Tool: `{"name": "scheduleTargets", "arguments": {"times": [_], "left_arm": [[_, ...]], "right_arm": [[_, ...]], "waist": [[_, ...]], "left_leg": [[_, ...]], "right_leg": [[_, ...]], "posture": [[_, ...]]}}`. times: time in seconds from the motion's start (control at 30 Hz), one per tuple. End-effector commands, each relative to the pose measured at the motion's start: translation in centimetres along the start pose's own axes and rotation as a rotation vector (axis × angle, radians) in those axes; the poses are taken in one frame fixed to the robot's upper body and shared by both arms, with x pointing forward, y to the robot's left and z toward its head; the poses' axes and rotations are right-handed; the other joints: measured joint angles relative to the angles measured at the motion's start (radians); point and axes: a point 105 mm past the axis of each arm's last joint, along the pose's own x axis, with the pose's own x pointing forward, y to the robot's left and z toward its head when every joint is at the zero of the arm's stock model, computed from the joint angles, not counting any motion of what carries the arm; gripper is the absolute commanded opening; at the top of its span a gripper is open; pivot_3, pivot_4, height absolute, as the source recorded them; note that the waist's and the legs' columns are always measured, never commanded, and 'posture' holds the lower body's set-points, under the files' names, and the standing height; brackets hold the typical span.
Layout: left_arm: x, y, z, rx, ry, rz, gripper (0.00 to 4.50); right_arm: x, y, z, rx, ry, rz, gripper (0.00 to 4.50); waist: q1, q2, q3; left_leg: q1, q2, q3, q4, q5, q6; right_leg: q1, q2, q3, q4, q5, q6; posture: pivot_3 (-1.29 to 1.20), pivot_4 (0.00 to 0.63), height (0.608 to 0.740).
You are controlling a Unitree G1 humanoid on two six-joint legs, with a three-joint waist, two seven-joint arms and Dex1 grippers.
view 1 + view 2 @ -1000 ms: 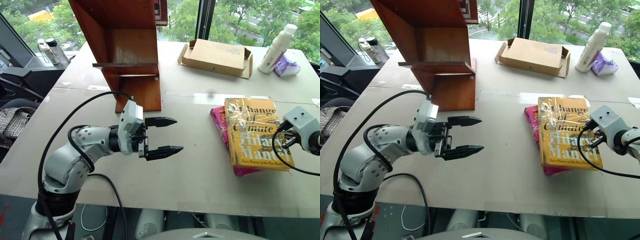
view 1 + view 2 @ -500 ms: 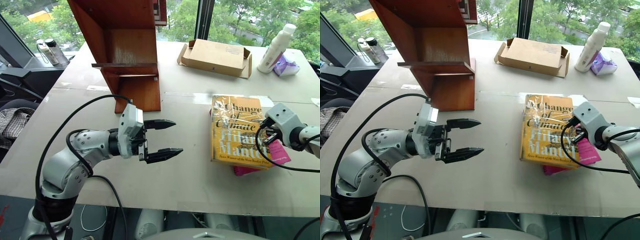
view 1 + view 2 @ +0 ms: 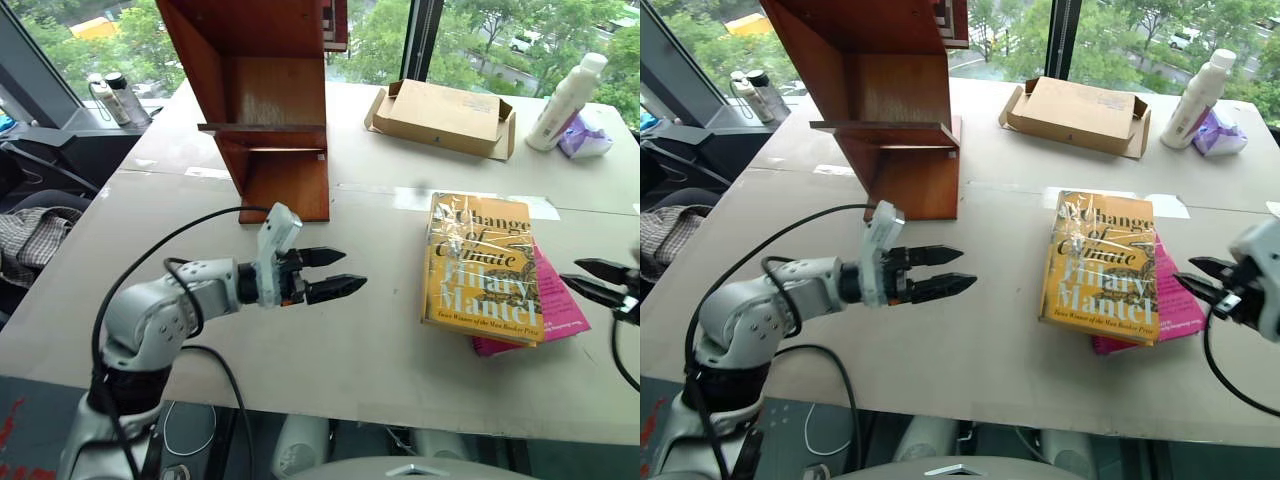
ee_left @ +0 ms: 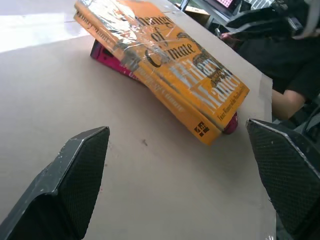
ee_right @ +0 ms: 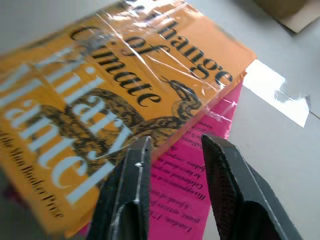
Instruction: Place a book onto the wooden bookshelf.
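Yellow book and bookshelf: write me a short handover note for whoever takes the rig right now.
Left gripper: open, empty, above the table, pointing toward the book.
Right gripper: jaws apart, holding nothing, just off the books' right edge.
The book lies flat, cover up, on top of the pink book, untouched by either gripper.
The wooden bookshelf stands at the far left of the table, and the shelves in view hold nothing.
Done: nothing placed yet.
Left: grasp the book, lift it, carry it over and set it on a shelf.
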Motion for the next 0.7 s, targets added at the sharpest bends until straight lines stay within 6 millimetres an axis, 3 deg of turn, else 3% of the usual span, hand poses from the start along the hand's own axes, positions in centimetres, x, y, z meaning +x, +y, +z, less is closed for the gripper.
{"name": "scheduleTargets", "arguments": {"times": [0.03, 0.13, 0.3, 0.47, 0.6, 0.7], "left_arm": [[1.4, 0.3, 0.5, -0.196, 0.052, -0.076, 4.50], [2.6, 1.1, 0.8, -0.320, 0.086, -0.108, 4.50], [4.6, 1.9, 1.7, -0.464, 0.088, -0.156, 4.50], [5.6, 2.7, 1.8, -0.494, 0.125, -0.147, 4.50], [6.5, 2.9, 1.7, -0.515, 0.147, -0.158, 4.50], [7.6, 3.2, 1.4, -0.530, 0.166, -0.159, 4.50]], "right_arm": [[-3.0, 1.2, 0.3, -0.052, -0.095, 0.102, 3.09], [-4.1, 1.5, -0.2, -0.027, -0.100, 0.165, 4.45], [-4.8, 0.9, -0.6, -0.029, -0.116, 0.188, 4.45], [-4.9, -1.2, -0.8, -0.007, -0.174, 0.180, 4.45], [-4.4, -3.0, 0.1, -0.028, -0.219, 0.212, 4.45], [-3.7, -2.9, 0.9, -0.039, -0.254, 0.258, 4.45]], "waist": [[-0.001, 0.000, 0.000], [-0.016, 0.000, 0.000], [-0.031, 0.000, 0.000], [-0.029, 0.000, 0.000], [-0.026, 0.000, 0.000], [-0.021, 0.000, 0.000]], "left_leg": [[0.001, 0.000, 0.000, 0.001, 0.000, 0.000], [0.003, -0.001, 0.001, 0.003, 0.000, 0.000], [0.003, -0.001, 0.000, 0.003, 0.000, 0.000], [0.002, -0.002, 0.000, 0.002, 0.000, 0.000], [0.002, -0.002, 0.002, 0.002, 0.000, 0.000], [0.002, -0.002, 0.001, 0.002, 0.000, 0.000]], "right_leg": [[0.001, 0.000, 0.000, 0.000, 0.000, 0.000], [0.002, 0.000, 0.001, 0.002, 0.000, 0.000], [0.002, 0.001, 0.002, 0.003, 0.000, -0.002], [0.001, 0.001, 0.002, 0.003, 0.002, -0.005], [0.001, 0.000, 0.004, 0.002, 0.002, -0.006], [0.001, 0.001, 0.003, 0.003, 0.002, -0.005]], "posture": [[0.00, 0.150, 0.733], [0.00, 0.150, 0.733], [0.00, 0.150, 0.733], [0.00, 0.150, 0.733], [0.00, 0.150, 0.733], [0.00, 0.150, 0.733]]}}
